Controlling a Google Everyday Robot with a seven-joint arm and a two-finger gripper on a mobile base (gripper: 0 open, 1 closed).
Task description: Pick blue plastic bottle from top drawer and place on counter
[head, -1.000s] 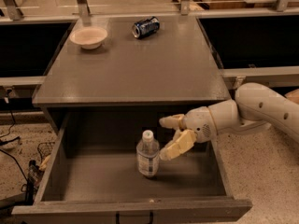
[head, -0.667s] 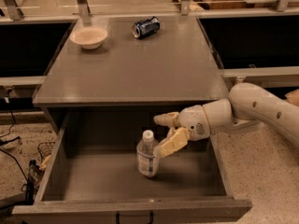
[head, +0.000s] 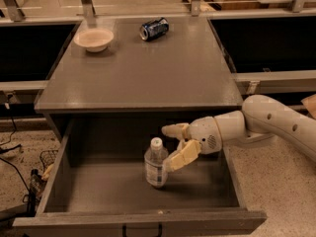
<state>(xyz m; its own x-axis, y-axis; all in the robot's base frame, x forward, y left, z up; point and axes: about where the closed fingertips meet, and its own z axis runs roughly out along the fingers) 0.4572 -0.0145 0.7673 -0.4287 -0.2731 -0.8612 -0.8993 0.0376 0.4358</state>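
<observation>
The blue plastic bottle [head: 155, 163], clear with a white cap and pale label, stands upright in the middle of the open top drawer [head: 55, 181]. My gripper [head: 172, 146] reaches in from the right, inside the drawer. Its fingers are spread open, one finger [head: 181, 156] beside the bottle's right side and the other behind it near the cap. The bottle rests on the drawer floor. The counter [head: 143, 68] lies above and behind the drawer.
A beige bowl [head: 94, 38] sits at the counter's back left. A dark blue soda can [head: 153, 28] lies on its side at the back middle. Dark side shelves flank the cabinet. Cables lie on the speckled floor at left.
My gripper has moved left across the drawer toward the bottle, and its fingers now bracket the bottle's right side. The bottle has not moved.
</observation>
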